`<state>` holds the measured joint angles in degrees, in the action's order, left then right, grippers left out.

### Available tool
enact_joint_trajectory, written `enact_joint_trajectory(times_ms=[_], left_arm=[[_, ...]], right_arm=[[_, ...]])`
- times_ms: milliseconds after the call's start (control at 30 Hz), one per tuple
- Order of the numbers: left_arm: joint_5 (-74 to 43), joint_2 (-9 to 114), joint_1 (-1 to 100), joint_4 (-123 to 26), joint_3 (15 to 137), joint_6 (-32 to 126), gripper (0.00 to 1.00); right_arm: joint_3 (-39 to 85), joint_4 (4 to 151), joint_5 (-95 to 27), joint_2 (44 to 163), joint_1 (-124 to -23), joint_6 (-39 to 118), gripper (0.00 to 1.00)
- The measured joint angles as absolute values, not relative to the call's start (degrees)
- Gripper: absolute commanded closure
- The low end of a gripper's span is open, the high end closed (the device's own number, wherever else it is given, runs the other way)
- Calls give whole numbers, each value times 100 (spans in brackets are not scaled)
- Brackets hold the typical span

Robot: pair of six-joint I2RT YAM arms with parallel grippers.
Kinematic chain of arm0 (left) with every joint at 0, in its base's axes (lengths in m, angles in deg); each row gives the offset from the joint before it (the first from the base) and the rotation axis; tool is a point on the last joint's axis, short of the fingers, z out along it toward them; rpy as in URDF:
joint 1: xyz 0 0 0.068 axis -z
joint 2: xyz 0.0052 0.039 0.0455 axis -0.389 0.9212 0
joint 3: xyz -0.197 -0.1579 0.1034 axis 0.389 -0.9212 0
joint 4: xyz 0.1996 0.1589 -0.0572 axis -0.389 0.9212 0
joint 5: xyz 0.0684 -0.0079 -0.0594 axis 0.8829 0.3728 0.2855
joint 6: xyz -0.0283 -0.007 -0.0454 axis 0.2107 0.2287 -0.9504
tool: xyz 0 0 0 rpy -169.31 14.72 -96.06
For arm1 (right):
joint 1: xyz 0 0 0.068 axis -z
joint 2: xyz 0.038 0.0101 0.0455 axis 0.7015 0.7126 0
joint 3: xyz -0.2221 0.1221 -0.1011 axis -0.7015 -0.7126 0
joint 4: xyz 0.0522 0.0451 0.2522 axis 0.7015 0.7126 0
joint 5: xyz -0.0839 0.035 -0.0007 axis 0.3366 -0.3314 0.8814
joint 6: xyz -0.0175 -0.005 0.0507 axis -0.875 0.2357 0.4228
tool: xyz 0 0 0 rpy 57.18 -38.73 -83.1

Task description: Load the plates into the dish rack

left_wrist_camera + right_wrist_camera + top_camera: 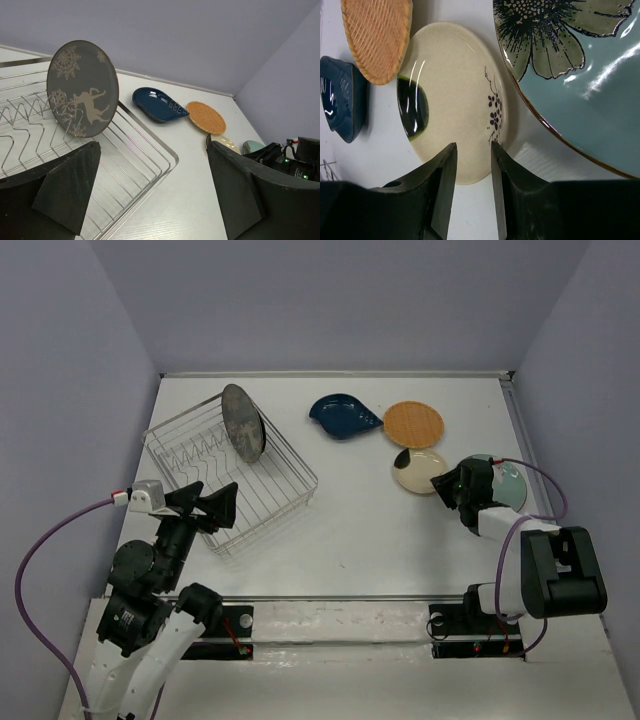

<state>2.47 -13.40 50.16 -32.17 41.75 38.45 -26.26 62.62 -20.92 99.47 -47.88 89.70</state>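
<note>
Right wrist view shows my right gripper (471,160) with jaws parted only narrowly, holding nothing; the cream plate (455,85) has its near rim in the gap. I judge a shallow pinch the main risk: the glossy rim could slip, or the plate could skid ahead into the orange plate (377,35). The teal floral plate (590,100) crowds one finger's outer side. My left gripper (152,150) hangs wide open and empty over the dish rack (167,152), with the grey deer plate (82,90) standing ahead.
</note>
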Motion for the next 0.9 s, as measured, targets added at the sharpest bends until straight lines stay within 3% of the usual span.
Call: enact_joint_trajectory(times_ms=[400, 667, 900], left_arm=[[247, -1340, 5016, -3217, 4175, 3834, 1], [247, -1340, 5016, -3217, 4175, 3834, 1], [232, -1338, 5016, -3217, 4175, 3832, 1]], right_arm=[[-2639, 6139, -2033, 10117, -4788, 9009, 65], [-2808, 6235, -1788, 9315, -4788, 8758, 63], [-2808, 6447, -1642, 9472, -4788, 8661, 63]])
